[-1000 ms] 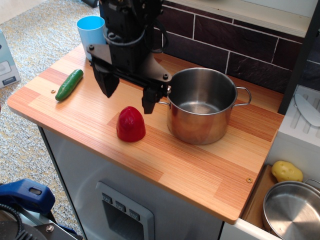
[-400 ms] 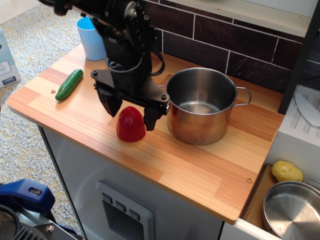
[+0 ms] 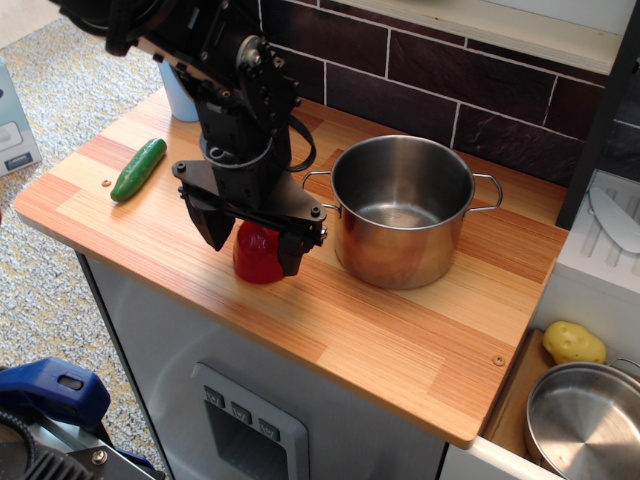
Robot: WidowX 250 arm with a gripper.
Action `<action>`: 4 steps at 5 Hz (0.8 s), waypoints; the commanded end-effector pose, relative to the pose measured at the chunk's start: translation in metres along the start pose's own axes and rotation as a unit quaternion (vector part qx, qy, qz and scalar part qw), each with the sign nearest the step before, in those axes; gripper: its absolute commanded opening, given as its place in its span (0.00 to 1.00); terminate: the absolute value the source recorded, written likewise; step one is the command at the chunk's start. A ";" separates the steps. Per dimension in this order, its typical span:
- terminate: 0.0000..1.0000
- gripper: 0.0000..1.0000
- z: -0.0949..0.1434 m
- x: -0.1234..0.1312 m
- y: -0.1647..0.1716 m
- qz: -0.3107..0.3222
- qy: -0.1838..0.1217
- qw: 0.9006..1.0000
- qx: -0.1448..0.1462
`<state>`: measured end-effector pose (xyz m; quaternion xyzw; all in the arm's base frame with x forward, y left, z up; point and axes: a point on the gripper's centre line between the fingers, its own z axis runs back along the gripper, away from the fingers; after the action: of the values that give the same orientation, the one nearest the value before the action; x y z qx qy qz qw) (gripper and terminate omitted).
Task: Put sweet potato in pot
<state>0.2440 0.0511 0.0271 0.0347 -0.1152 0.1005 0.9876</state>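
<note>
The sweet potato (image 3: 256, 255) sits flat-base-down on the bench (image 3: 400, 340), just left of the pot (image 3: 402, 222) and apart from it, its red dome partly hidden under the black gripper (image 3: 252, 239). The jaws are spread wide, one finger to the left of the toy and one to its right, lowered around its upper part; neither pad appears to press on it yet, so nothing is gripped. I judge the step in hand to be the grasp itself: the approach looks finished and the closing is not yet made. The next move calls for closing the jaws squarely on the glossy sides, which are smooth and taper toward the top, so a grip low on the body seems safer than one near the crown. After that a lift high enough to clear the pot's rim and its near wire handle (image 3: 318, 190) would be needed, then a short carry to the right over the open mouth. The pot is empty and stands open, so nothing blocks the drop. A green cucumber (image 3: 138, 168) lies well apart at the left of the bench, a blue cup (image 3: 176, 88) stands behind the arm, and a yellow potato (image 3: 572, 342) and a steel pan (image 3: 585, 420) rest lower at the right, all clear of the path.
</note>
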 end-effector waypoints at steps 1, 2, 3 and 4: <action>0.00 1.00 -0.008 0.002 0.002 0.005 -0.011 1.000 -0.013; 0.00 1.00 -0.012 0.002 0.001 0.009 -0.012 1.000 -0.015; 0.00 0.00 -0.010 0.000 -0.001 0.016 -0.007 1.000 -0.009; 0.00 0.00 0.000 -0.002 -0.004 0.018 0.001 1.000 -0.001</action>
<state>0.2304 0.0433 0.0262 0.0448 -0.0758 0.1186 0.9890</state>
